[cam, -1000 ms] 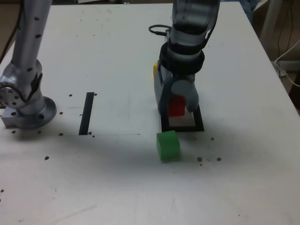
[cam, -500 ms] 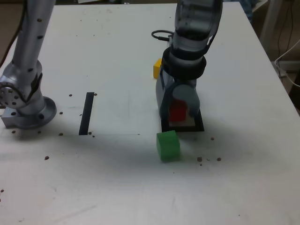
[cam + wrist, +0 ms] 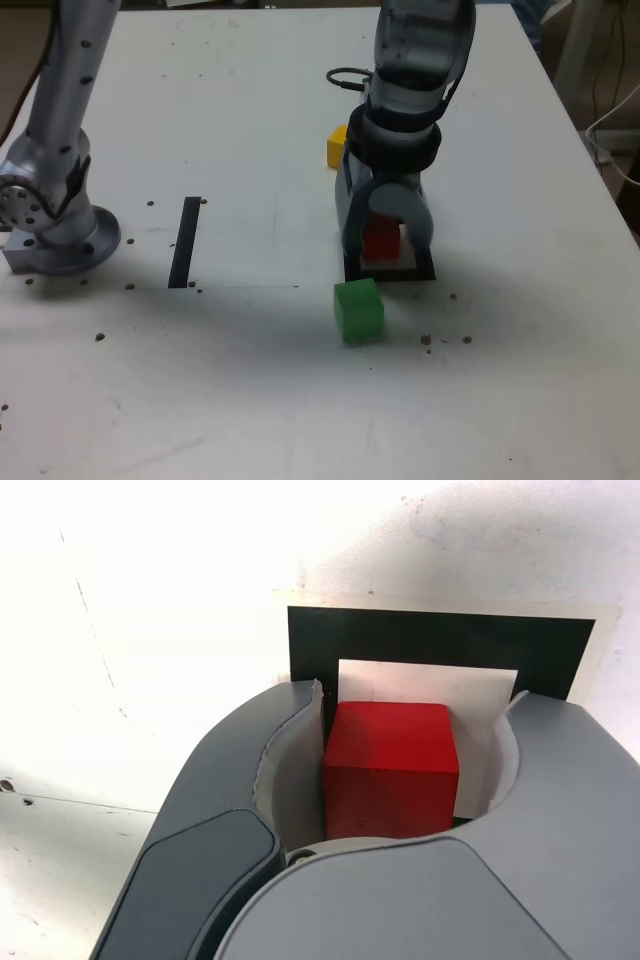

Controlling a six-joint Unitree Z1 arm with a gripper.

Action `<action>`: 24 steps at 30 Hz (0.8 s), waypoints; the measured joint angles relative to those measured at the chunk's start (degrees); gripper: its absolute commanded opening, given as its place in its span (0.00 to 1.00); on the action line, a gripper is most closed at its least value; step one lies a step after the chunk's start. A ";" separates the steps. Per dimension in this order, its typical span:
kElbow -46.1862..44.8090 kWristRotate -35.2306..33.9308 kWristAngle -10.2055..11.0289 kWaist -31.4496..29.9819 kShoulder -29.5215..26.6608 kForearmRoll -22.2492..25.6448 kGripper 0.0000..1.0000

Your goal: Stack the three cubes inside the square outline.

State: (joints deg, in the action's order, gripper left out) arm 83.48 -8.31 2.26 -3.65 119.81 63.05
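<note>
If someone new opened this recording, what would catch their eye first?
Probably the red cube, bright between the gripper's jaws and within the black square outline. Next, the green cube on the pale table, just nearer the camera than the outline in the exterior view. The yellow cube peeks out beside the dark arm, farther back.

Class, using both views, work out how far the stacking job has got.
Done: the red cube sits within the square outline.
In hand: the gripper is around it, jaws apart, apparently letting go.
Left: the green cube and yellow cube lie outside the outline, so nothing is stacked.
</note>
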 measured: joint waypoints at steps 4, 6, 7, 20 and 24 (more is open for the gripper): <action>0.00 0.01 0.42 0.00 -0.31 0.08 0.99; 0.00 0.01 0.72 0.00 -0.75 0.32 0.99; 0.00 0.01 0.83 0.00 -1.07 0.55 0.99; 0.01 8.14 3.34 3.35 -9.83 6.73 1.00; 0.01 13.04 3.95 5.89 -11.90 7.16 1.00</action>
State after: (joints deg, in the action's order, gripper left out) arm 83.49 4.73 6.21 2.24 107.91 70.22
